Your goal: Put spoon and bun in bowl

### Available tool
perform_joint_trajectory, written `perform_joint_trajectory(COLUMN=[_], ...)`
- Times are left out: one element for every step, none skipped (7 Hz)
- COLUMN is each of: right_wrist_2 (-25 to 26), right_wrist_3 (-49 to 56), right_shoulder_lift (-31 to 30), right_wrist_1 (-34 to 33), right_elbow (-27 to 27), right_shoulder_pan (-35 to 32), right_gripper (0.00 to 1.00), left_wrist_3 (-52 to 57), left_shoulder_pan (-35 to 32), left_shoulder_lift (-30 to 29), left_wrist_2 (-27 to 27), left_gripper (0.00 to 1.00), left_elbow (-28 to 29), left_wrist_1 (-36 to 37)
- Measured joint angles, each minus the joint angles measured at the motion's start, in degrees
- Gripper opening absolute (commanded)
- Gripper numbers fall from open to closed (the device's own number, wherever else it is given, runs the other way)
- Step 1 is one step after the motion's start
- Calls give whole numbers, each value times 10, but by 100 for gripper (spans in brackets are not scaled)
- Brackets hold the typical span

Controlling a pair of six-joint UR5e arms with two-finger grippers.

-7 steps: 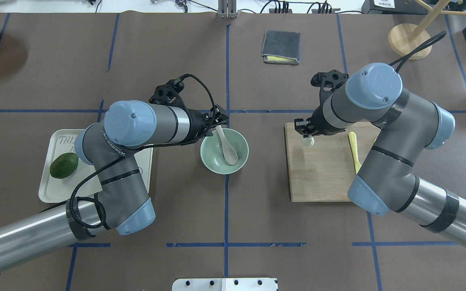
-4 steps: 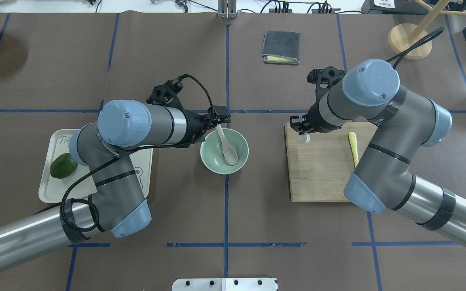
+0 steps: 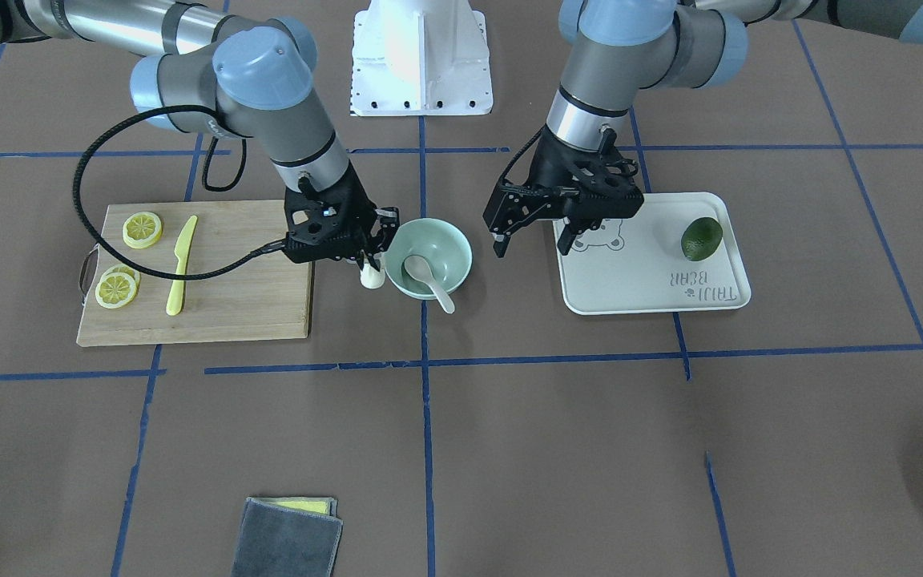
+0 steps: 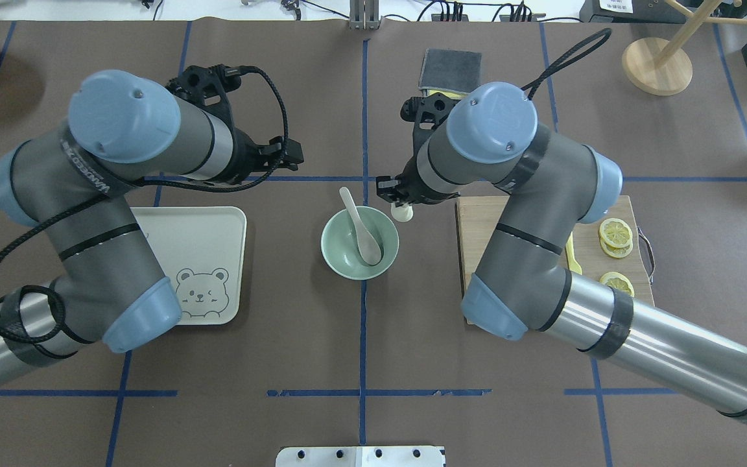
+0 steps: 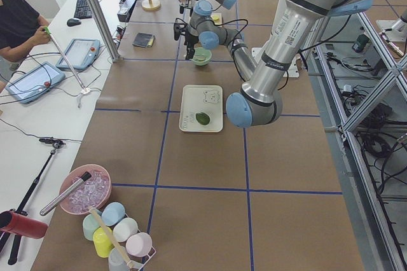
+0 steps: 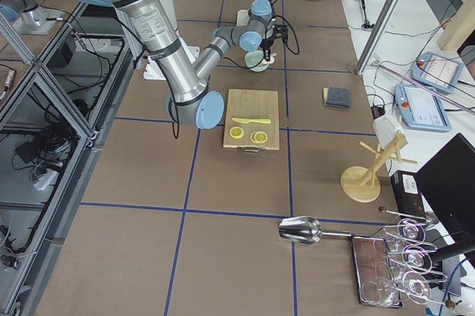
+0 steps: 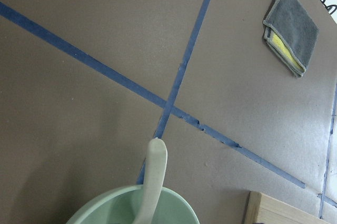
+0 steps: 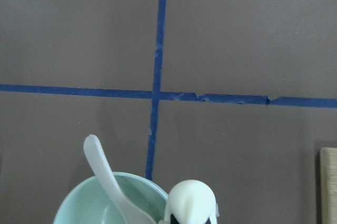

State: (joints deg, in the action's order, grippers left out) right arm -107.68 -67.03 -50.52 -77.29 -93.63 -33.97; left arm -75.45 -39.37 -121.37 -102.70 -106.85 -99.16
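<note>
The mint-green bowl [image 4: 347,263] stands at the table's middle with the white spoon [image 4: 361,228] lying in it, handle over the far rim. My right gripper [image 4: 399,205] is shut on the white bun [image 4: 403,213] and holds it just outside the bowl's far-right rim; the front view shows gripper [image 3: 370,264], bun [image 3: 371,277] and bowl [image 3: 449,244]. The right wrist view shows the bun [image 8: 190,200] beside the bowl [image 8: 84,211] and spoon [image 8: 105,176]. My left gripper [image 3: 531,247] is open and empty, raised between bowl and tray.
A white bear-print tray [image 4: 211,227] with an avocado [image 3: 702,238] lies left of the bowl. A wooden cutting board [image 3: 245,288] with a yellow knife [image 3: 179,264] and lemon slices [image 3: 143,228] lies to the right. A grey cloth [image 4: 451,63] lies at the back.
My right gripper carried the bun left off the cutting board to the bowl's rim. My left gripper drew back from the bowl, up and toward the left; the spoon stays in the bowl.
</note>
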Motion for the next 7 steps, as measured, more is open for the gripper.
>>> perform_joint_trajectory(right_wrist_2=[16,28,35,38,38,39,39], right_wrist_3=[-5,-7,-11,-23,-37,-50,-59], right_shoulder_lift=[21,34,40,44,46,49,52], right_wrist_1=[1,1,0,0,-1,-1,0], right_elbow=[18,28,31,32,32,33,33], right_shoulder_pan=[13,26,38,46,53,56,56], right_gripper=[0,0,0,73,99,100,100], left_wrist_3=[46,93,141,191,238,284,325], left_shoulder_pan=[-23,-48,-75,-104,-131,-155,-176], left_shoulder_lift=[9,15,24,39,52,66,80], left_wrist_2=[-1,-1,-2,-2,-3,-3,-3], left_gripper=[100,100,100,100,100,100,100], left_elbow=[-13,-18,-22,-25,-26,-26,-25], left_wrist_1=[29,56,74,82,85,86,86])
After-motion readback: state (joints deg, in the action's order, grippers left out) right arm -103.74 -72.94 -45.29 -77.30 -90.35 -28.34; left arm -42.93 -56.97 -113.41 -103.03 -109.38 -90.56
